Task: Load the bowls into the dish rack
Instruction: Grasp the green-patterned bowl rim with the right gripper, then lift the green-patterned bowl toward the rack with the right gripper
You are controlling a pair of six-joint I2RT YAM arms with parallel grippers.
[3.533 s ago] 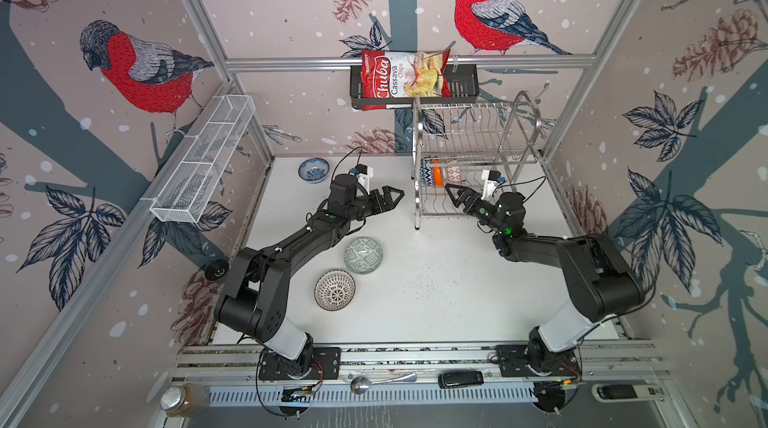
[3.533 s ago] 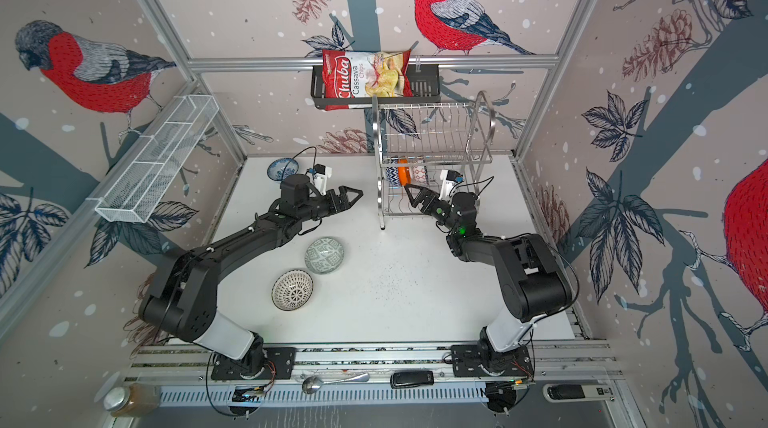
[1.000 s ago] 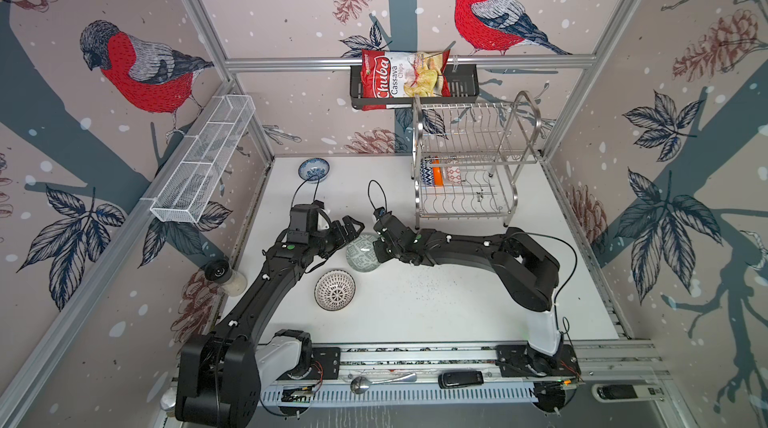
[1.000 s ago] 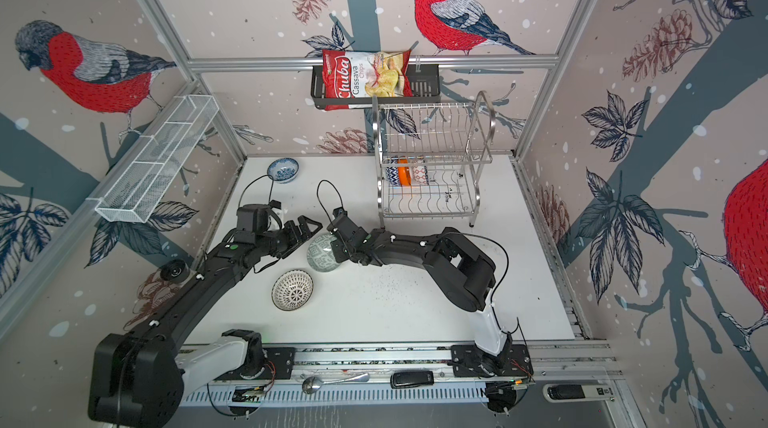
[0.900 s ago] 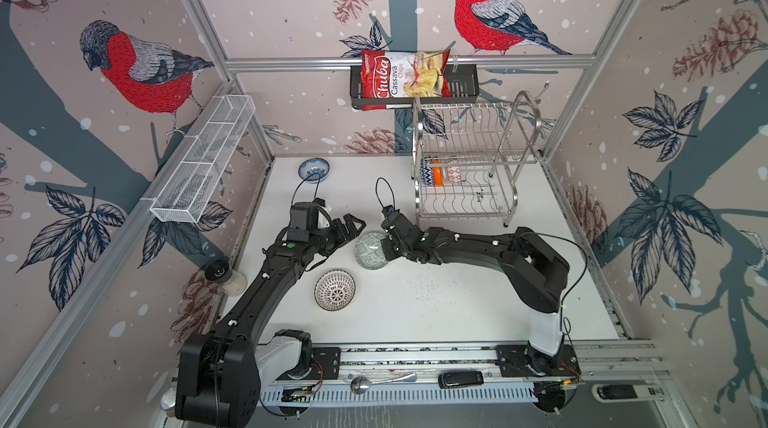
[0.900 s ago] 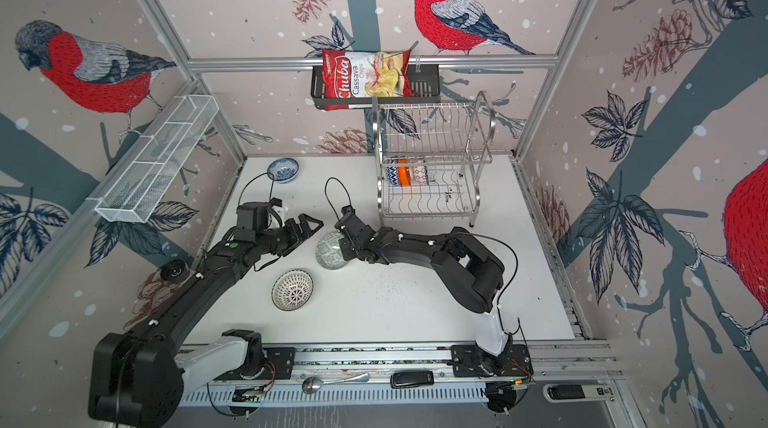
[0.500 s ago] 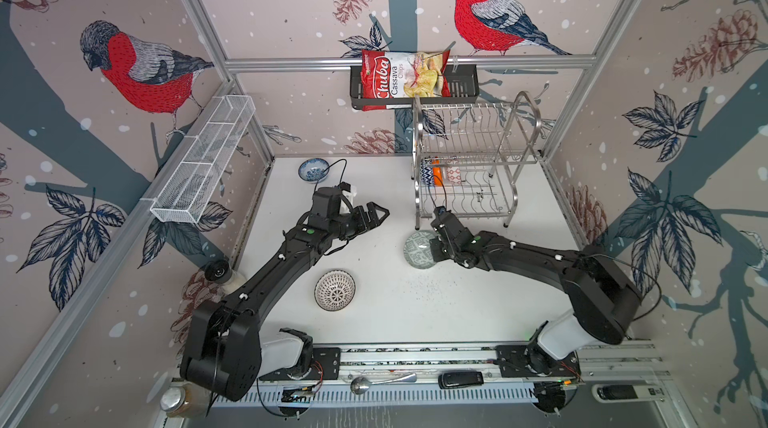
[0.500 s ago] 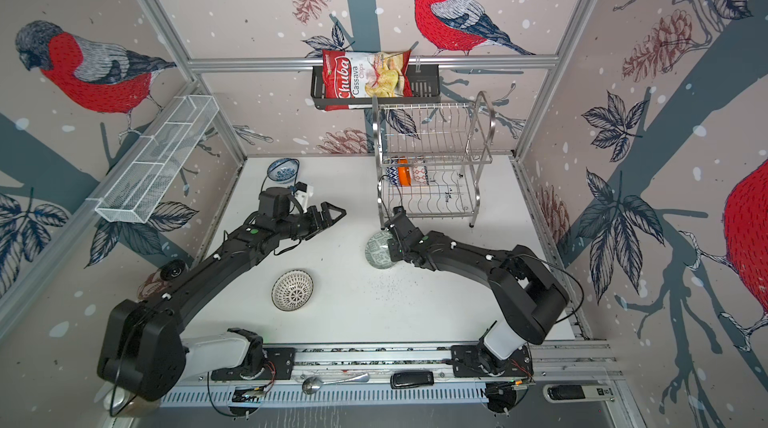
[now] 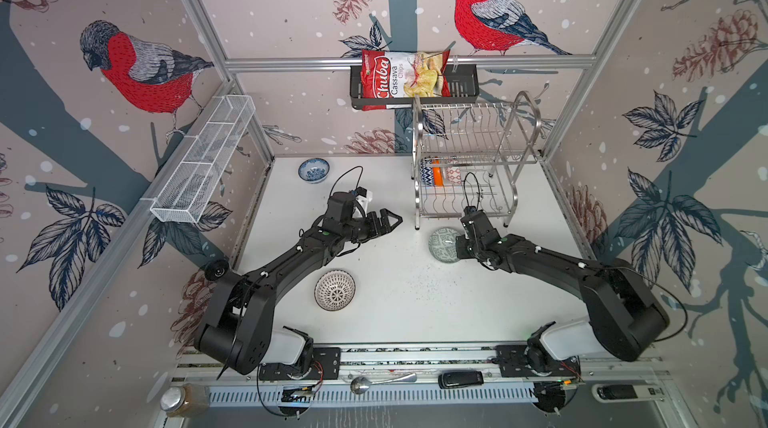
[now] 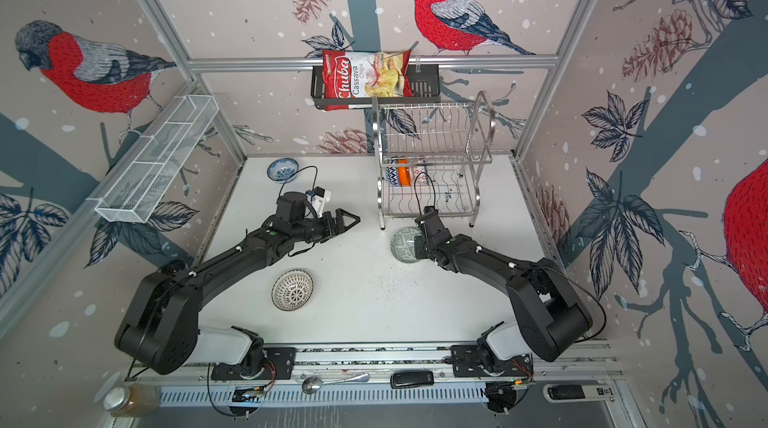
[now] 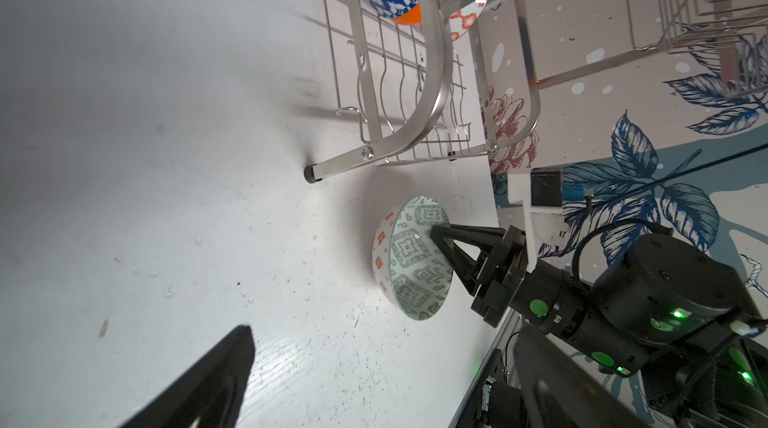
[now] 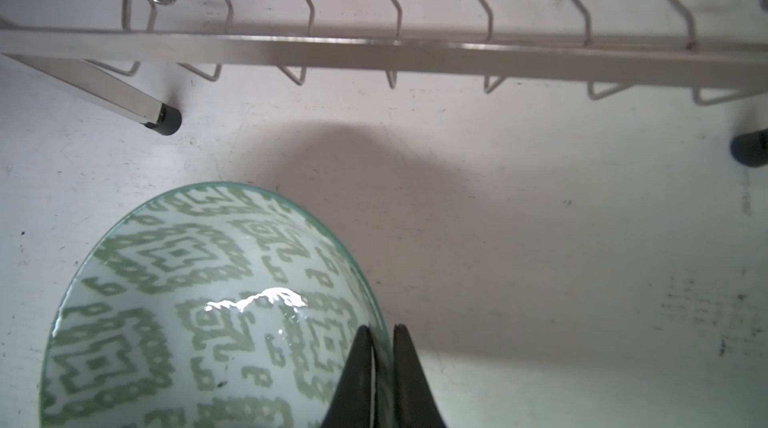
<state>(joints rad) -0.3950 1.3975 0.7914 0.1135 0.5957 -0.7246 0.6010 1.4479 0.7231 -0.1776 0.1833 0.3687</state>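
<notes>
- My right gripper (image 12: 381,336) stands narrow astride the rim of the green bowl (image 9: 441,244); whether it pinches I cannot tell
- That bowl sits on the table (image 9: 395,313) just before the dish rack (image 9: 417,197)
- My left gripper (image 9: 392,218) hangs wide, empty

dish rack (image 9: 473,139): two-tier steel wire, stood upper centre-right in both top views. blue triangle bowl (image 9: 427,172) and orange bowl (image 9: 437,171) stood on edge at lower shelf's left end. grey-green bowl (image 9: 443,244) sat upright just below rack. dotted bowl (image 9: 334,290) lower centre-left, blue-floral bowl (image 9: 314,169) upper centre-left, both upright.
</notes>
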